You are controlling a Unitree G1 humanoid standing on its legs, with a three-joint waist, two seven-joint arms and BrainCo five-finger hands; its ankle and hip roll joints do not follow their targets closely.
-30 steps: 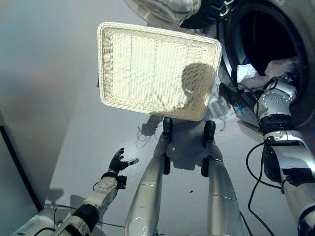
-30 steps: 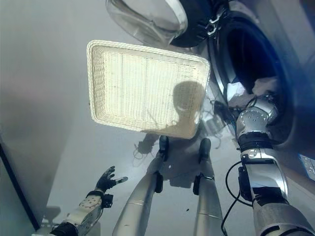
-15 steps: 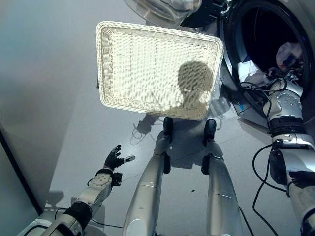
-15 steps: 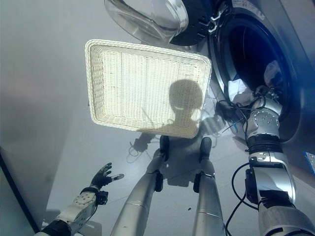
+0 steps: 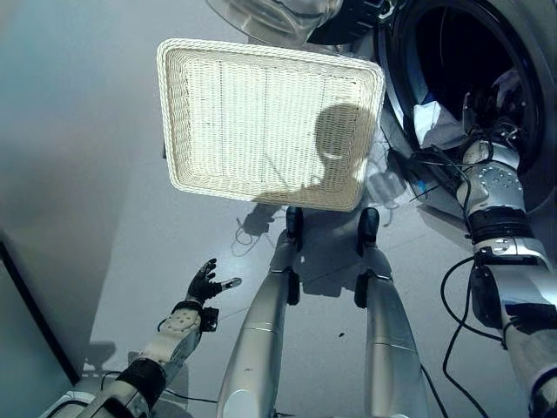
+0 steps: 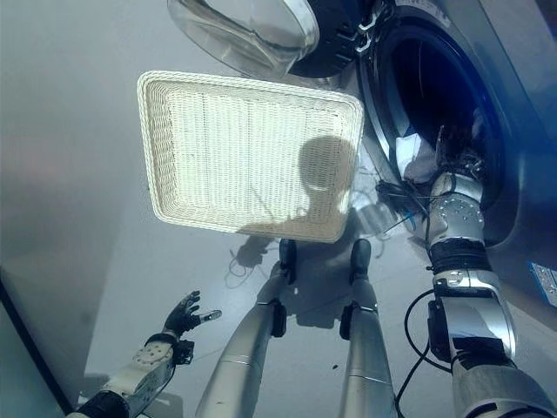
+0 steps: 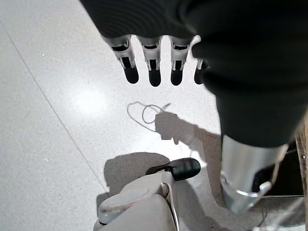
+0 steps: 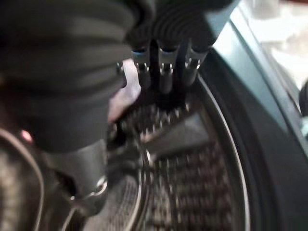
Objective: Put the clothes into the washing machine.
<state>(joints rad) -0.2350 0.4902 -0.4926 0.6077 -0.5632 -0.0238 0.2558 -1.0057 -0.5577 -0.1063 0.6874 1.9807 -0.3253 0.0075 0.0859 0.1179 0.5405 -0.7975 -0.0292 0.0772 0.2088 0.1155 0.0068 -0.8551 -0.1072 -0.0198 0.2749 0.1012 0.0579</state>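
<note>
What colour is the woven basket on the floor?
Cream white; the basket shows best in the left eye view.

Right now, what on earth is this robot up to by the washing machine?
It is loading laundry. Its right hand reaches through the round opening of the front-loading washing machine into the dark drum, where pale crumpled clothes lie at the opening. The white woven rectangular basket on the grey floor looks empty, and the machine's glass door stands open. Its left hand hangs open above the floor, holding nothing.
</note>
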